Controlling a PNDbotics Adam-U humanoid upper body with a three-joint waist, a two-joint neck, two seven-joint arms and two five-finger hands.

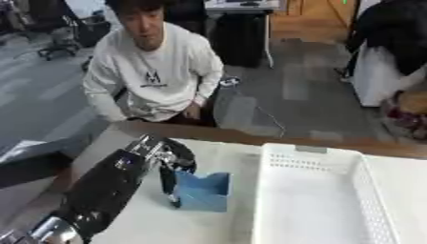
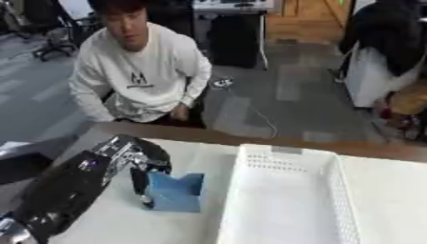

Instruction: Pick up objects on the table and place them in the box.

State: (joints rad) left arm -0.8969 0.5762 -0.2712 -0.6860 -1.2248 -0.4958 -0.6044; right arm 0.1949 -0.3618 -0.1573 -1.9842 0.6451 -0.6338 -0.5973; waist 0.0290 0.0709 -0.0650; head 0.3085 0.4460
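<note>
So the left hand (image 1: 171,159) comes in from the lower left corner and sits over on the left side of the surface (image 1: 225,157), fingers (image 1: 170,187) pointing down and curled onto the left edge of a blue box (image 1: 203,191), looks like they're pinching its near-left wall, though it's a bit blurry right at the tips. The blue box is standing on the surface, open top, just beside the left wall of the white basket (image 1: 315,200), not quite touching as far as I can tell. The basket takes up the right half of the surface, with nothing visible inside it. Right hand doesn't show in either view.
</note>
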